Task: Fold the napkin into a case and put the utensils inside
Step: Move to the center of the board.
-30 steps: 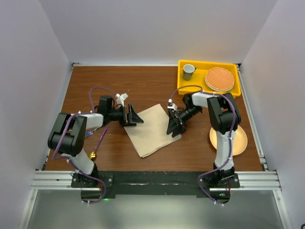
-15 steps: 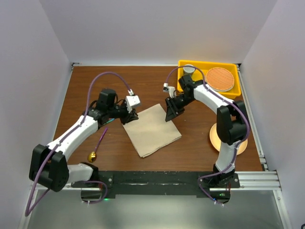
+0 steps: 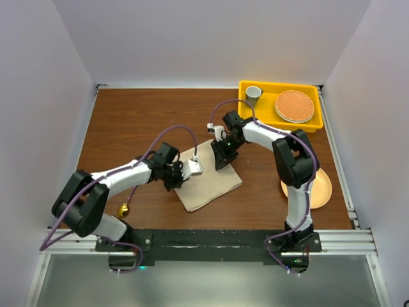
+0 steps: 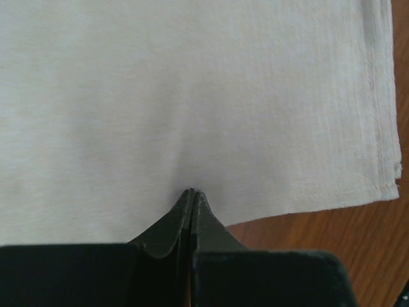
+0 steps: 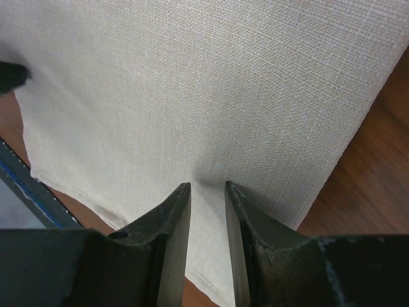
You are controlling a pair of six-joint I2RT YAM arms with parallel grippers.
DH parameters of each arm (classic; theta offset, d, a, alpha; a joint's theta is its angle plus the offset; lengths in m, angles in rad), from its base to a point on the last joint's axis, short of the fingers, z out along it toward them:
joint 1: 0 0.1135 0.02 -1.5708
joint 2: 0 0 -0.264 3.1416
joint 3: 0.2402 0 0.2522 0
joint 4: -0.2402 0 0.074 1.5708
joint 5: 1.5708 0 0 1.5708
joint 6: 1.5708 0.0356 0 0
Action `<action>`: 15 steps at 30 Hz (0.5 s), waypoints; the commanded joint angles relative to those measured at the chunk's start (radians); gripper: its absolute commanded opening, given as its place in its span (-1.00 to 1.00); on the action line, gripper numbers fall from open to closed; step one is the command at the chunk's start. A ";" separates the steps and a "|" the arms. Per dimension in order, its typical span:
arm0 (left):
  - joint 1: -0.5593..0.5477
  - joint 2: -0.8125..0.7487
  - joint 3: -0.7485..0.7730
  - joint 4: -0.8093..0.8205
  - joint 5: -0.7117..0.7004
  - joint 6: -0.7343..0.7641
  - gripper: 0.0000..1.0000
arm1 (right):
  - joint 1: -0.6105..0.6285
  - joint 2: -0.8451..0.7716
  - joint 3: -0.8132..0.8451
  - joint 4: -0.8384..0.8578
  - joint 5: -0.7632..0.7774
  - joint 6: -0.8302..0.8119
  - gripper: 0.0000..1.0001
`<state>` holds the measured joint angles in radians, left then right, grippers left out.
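Note:
The beige napkin (image 3: 214, 182) lies folded flat at the table's centre, turned diagonally. It fills the left wrist view (image 4: 192, 96) and the right wrist view (image 5: 192, 96). My left gripper (image 3: 181, 176) is down on its left edge. Its jaws are pressed together (image 4: 192, 192), with their tips in the cloth and a faint crease running up from them. My right gripper (image 3: 222, 160) stands on the napkin's right part. Its jaws (image 5: 208, 185) are a narrow gap apart, tips pressing the cloth, which shows flat between them. A spoon with a gold bowl (image 3: 123, 209) lies at the near left, its purple handle running under my left arm.
A yellow tray (image 3: 246, 118) at the back right holds a grey cup (image 3: 254, 93) and a round orange-brown disc (image 3: 294, 106). A peach plate (image 3: 319, 188) sits at the right behind my right arm. Dark wood shows around the napkin (image 4: 332, 256).
Both arms swung in and came down onto the napkin. The left jaws went from wide open to shut at the cloth's left edge. The right jaws narrowed to a small gap.

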<state>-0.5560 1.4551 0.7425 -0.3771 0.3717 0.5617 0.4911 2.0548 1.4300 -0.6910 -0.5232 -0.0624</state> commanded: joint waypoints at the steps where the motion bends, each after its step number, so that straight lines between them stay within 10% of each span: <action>1: -0.076 -0.051 -0.083 -0.040 -0.051 0.010 -1.00 | 0.044 0.018 0.021 0.059 0.042 -0.019 -0.30; 7: -0.125 -0.140 -0.068 -0.081 -0.042 -0.013 -1.00 | 0.064 -0.007 0.056 0.007 -0.050 -0.085 -0.14; 15: -0.131 -0.355 -0.006 -0.186 0.166 0.177 -0.10 | 0.064 -0.090 0.093 -0.091 -0.165 -0.149 0.19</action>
<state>-0.6769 1.2034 0.7013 -0.5117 0.3962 0.6041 0.5518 2.0491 1.4952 -0.7376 -0.6037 -0.1642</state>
